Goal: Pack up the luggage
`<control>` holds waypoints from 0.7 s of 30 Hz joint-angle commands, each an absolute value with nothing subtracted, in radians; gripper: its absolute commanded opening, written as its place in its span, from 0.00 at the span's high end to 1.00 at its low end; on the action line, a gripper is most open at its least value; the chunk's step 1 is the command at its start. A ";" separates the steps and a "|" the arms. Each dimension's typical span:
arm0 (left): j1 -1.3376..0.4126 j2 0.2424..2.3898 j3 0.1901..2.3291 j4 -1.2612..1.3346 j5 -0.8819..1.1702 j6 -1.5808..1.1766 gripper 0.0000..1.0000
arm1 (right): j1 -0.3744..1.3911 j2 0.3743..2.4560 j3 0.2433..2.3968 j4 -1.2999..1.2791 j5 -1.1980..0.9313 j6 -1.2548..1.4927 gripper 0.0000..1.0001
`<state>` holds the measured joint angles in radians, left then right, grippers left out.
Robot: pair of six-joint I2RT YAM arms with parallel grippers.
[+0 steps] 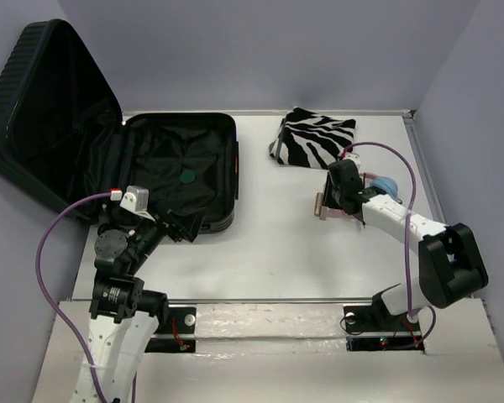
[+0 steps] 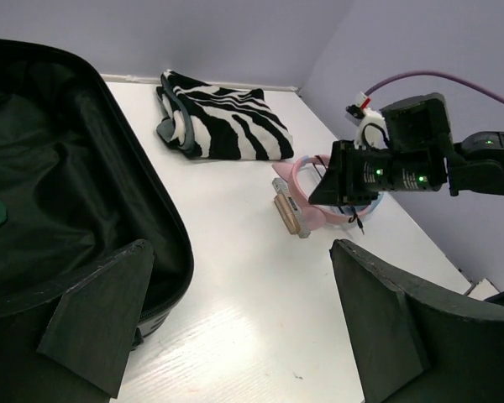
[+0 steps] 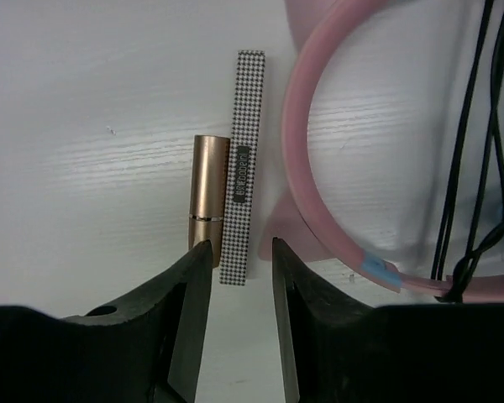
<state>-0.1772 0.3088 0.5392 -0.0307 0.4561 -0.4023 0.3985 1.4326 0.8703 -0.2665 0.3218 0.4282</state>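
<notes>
Top external shows the luggage point(image 1: 151, 159) lying open at the far left of the white table point(image 1: 277, 252). Its ribbed lid point(image 1: 42, 92) stands tilted back against the left wall, and its base lies flat with the black lining up and a small green disc point(image 1: 185, 176) resting on the lining. The left gripper point(image 1: 181, 227) hangs at the near right corner of the base. In the left wrist view its jaws are spread wide with nothing between them, one finger in front of the suitcase rim and the other over bare table. A zebra-striped folded cloth point(image 1: 315, 138) lies at the far edge, well apart from the luggage. Just in front of the cloth, the right gripper point(image 3: 240, 252) points down at a small cluster of items. Its jaws stand narrowly apart over the near end of a slim houndstooth-patterned bar point(image 3: 245, 151), with a gap on each side, so neither finger presses it. A rose-gold tube point(image 3: 208, 185) lies touching the bar's left side, parallel to it, and the left finger overlaps the tube's near end. The fingertips do not reach the table. To the right curves a pink headband point(image 3: 307, 168) with a thin black cord point(image 3: 458, 168) trailing across its inside.
</notes>
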 commanded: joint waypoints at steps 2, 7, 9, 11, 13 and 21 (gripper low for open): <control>-0.181 0.316 0.568 0.006 0.472 -0.405 0.01 | 0.413 1.509 0.929 -0.249 0.305 0.377 0.61; -0.181 0.322 0.568 0.006 0.472 -0.405 0.01 | 0.413 1.569 0.968 -0.245 0.282 0.371 0.62; -0.179 0.324 0.568 0.006 0.474 -0.406 0.01 | 0.413 1.589 0.986 -0.245 0.276 0.365 0.62; -0.179 0.324 0.568 0.006 0.476 -0.407 0.01 | 0.413 1.614 0.994 -0.245 0.265 0.365 0.62; -0.179 0.325 0.566 0.006 0.476 -0.405 0.01 | 0.413 1.627 1.003 -0.245 0.259 0.365 0.62; -0.179 0.328 0.568 0.008 0.479 -0.405 0.01 | 0.413 1.713 1.032 -0.244 0.250 0.362 0.69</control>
